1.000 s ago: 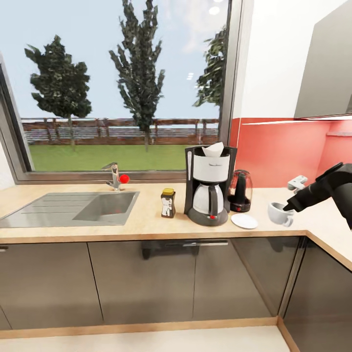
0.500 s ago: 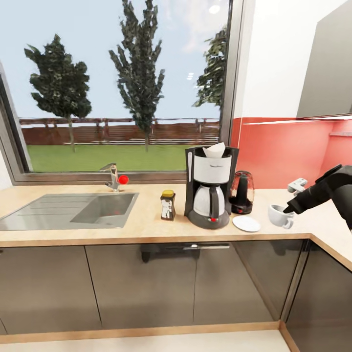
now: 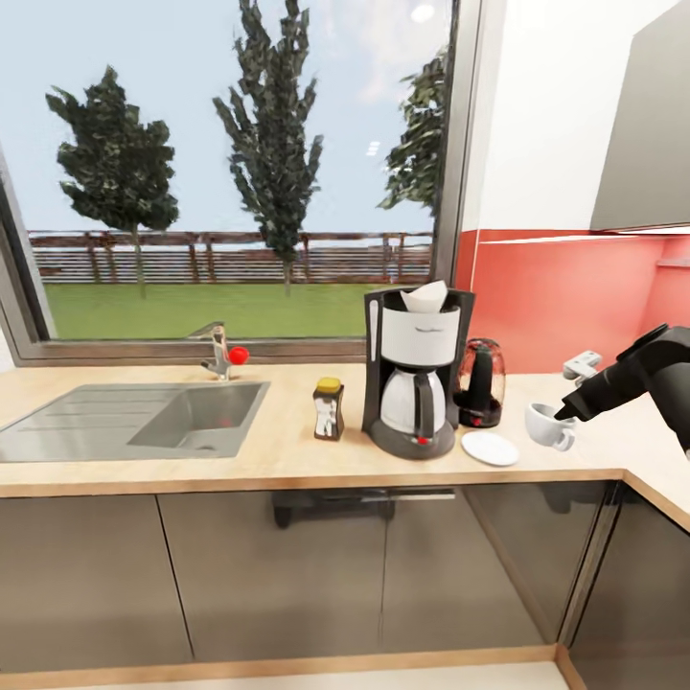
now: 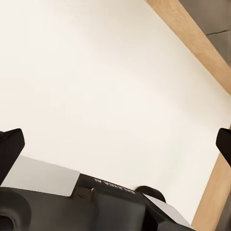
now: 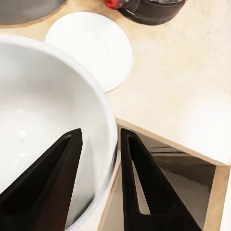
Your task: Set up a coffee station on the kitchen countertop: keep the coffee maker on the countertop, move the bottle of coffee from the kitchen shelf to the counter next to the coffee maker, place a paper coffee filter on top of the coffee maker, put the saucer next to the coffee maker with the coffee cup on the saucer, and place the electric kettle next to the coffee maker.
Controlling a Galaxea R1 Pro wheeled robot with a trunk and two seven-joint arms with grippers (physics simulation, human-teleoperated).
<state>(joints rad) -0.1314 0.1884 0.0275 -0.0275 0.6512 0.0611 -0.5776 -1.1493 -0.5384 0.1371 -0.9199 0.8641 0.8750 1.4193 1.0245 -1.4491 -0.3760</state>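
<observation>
At the tabletop's (image 3: 287, 450) right-hand end, the right gripper (image 3: 565, 412) is holding the coffee cup (image 3: 548, 425) by its rim, and the right wrist view is showing one black finger (image 5: 53, 178) inside the white bowl and the other outside it, so the jaws are pinching the thin wall. From the coffee maker (image 3: 418, 374), the saucer (image 3: 490, 448) is lying at about four o'clock, just beside the machine's base, with the cup apart from it at about three o'clock of the saucer. Whether the cup is resting on the wood or hanging just above it is hard to tell. The cup is looking light, rigid and glossy, so a rim pinch is likely to let it swing or slip; keeping the hold near the handle side and setting it down level should suit it, since it would probably chip if dropped. The paper coffee filter (image 3: 425, 296) is sitting on top of the machine, the electric kettle (image 3: 482, 381) is standing at its two o'clock, and the bottle of coffee (image 3: 329, 408) at its nine o'clock. As for the left gripper, its jaws are standing open and empty.
</observation>
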